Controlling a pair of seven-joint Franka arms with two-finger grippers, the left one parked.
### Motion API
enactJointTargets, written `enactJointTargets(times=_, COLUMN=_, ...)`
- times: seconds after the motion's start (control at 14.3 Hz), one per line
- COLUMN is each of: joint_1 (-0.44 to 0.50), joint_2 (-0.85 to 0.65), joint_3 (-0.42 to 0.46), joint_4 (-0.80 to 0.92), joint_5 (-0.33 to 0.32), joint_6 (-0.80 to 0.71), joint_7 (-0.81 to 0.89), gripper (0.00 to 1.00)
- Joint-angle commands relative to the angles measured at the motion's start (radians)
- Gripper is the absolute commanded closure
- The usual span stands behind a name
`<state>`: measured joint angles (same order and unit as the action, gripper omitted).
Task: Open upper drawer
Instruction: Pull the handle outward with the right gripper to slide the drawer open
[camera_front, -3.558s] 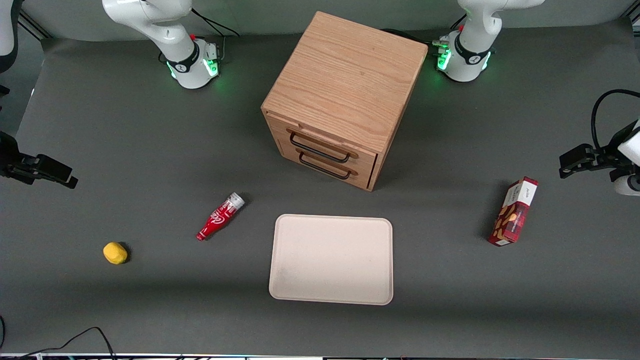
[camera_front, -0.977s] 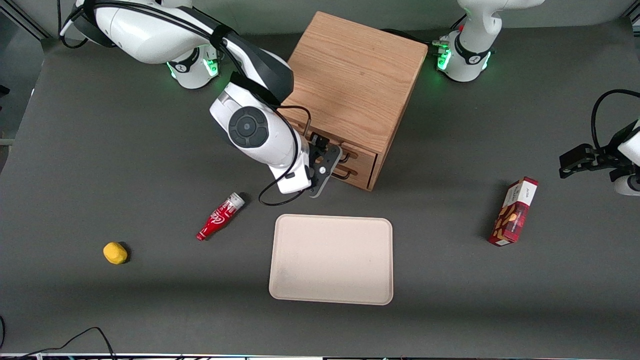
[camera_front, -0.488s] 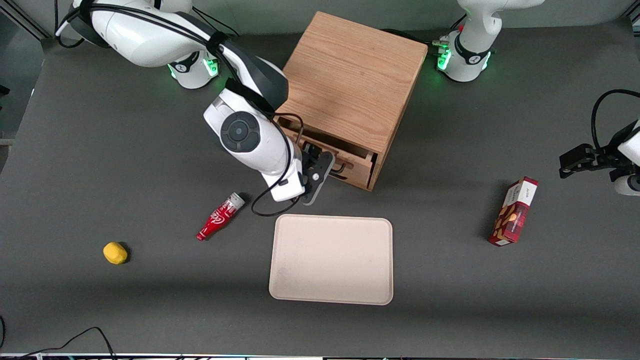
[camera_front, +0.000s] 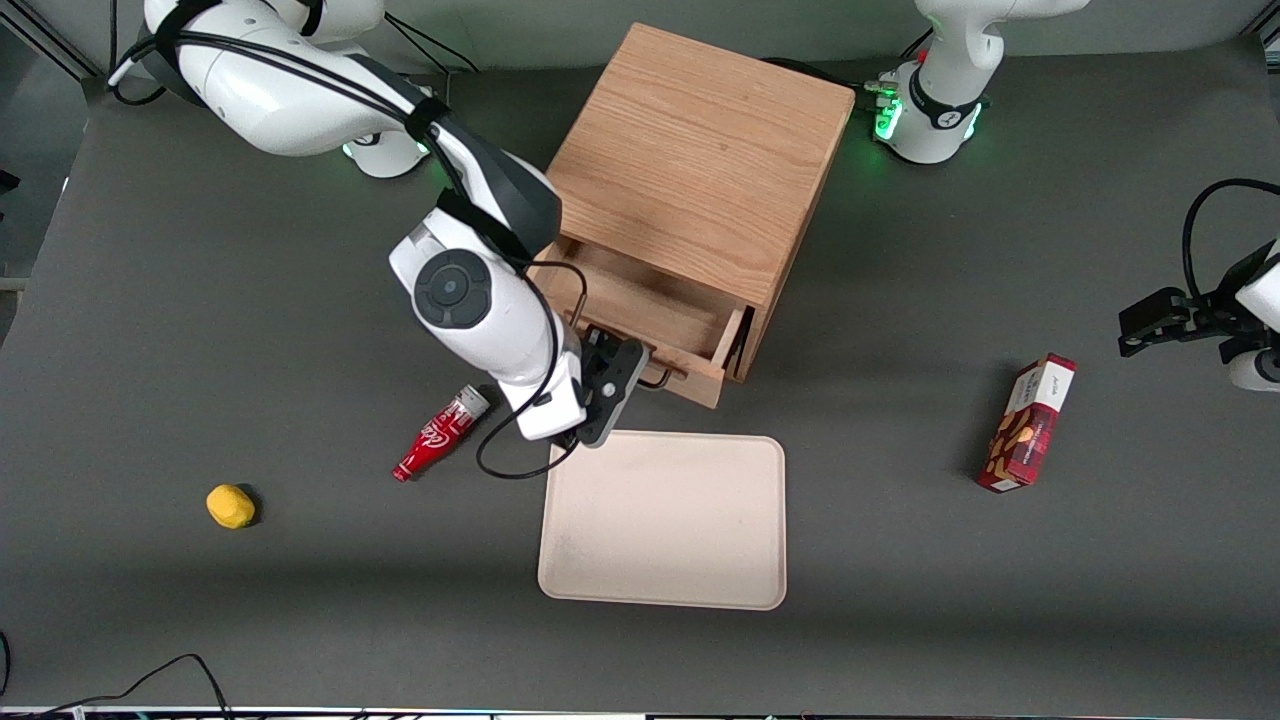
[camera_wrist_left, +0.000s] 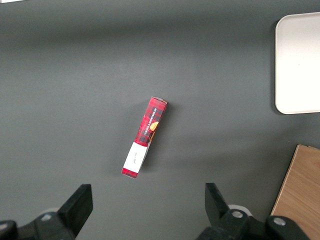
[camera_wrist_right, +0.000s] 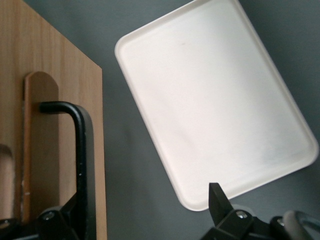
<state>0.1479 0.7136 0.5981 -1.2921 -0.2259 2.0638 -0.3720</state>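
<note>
Front view: a boxy oak cabinet (camera_front: 700, 160) stands on the dark grey surface (camera_front: 200, 300), its front turned toward the front camera and toward the working arm's end. The upper drawer (camera_front: 650, 315) is pulled partway out of the cabinet, so that its shallow wooden interior is exposed beneath the cabinet's top panel; its flat front now lies nearer the front camera than the cabinet body. The right arm's end effector (camera_front: 640, 375) is at the drawer front, at the thin black wire handle (camera_front: 658, 378), of which only a short stretch shows past the black fingers. Right wrist view: the handle (camera_wrist_right: 80, 165) runs along the drawer's front panel (camera_wrist_right: 50, 100), and one finger (camera_wrist_right: 62, 220) lies against the handle while the other finger stands apart from it over the tray; the fingers are open and do not clamp the bar. A cream rectangular tray (camera_front: 663, 520) lies flat on the surface in front of the drawer, nearer the camera, with one corner just beside the arm's wrist. A red bottle (camera_front: 440, 433) lies on its side near the wrist, toward the working arm's end, and a small yellow object (camera_front: 230, 506) lies farther toward that end. A red snack box (camera_front: 1026, 422) lies toward the parked arm's end, well apart from the cabinet; the left wrist view shows the same box (camera_wrist_left: 144, 137) lying flat.
</note>
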Motion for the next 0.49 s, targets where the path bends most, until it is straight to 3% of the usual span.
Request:
enactJointTargets(times=0.0, joint_1=0.007, joint_2=0.029, joint_3=-0.044, joint_4=0.082, joint_5=-0.030, joint_6=-0.001, joint_7=-0.059, gripper=0.00)
enactJointTargets(times=0.42, joint_1=-0.022, joint_2=0.037, joint_3=-0.101, joint_4=0.151, joint_5=-0.035, joint_6=0.062, joint_7=-0.128, gripper=0.00)
